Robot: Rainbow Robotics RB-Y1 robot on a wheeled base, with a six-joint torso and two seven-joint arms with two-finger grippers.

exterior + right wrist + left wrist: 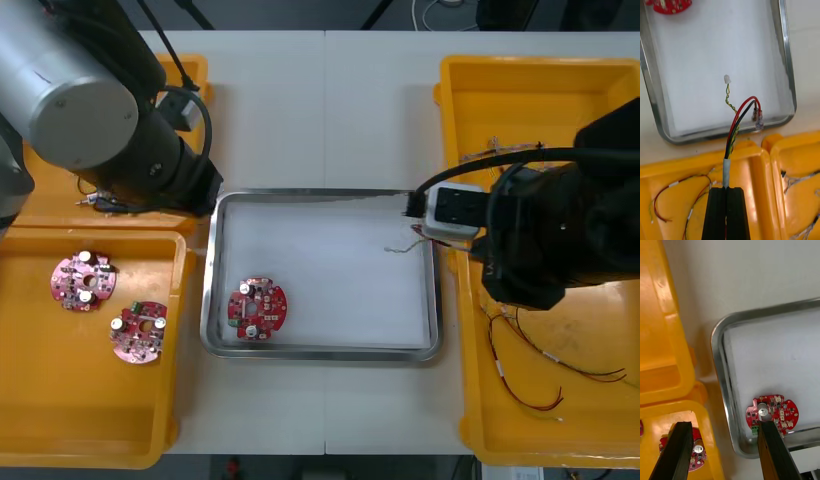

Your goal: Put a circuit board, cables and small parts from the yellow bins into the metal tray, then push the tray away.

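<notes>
The metal tray (222, 262), white inside, lies mid-table with one round red circuit board (257, 308) near its front left corner. My right gripper (727, 190) is shut on a red and yellow cable (738, 116) that also has a black strand. It hovers over the near right yellow bin (685, 172), and the cable's free ends hang over the tray's corner (788, 75). In the front view the cable tip (400, 248) shows just inside the tray's right rim. My left gripper (723, 424) is open, above the gap between the left bins and the tray (720, 363), close to the board (772, 414).
Two more red boards (82, 281) (138, 331) lie in the near left bin (60, 420). Thin red cables (540, 360) are in the near right bin, and other cables (500, 150) in the far right bin. The left arm (120, 120) covers part of the far left bin.
</notes>
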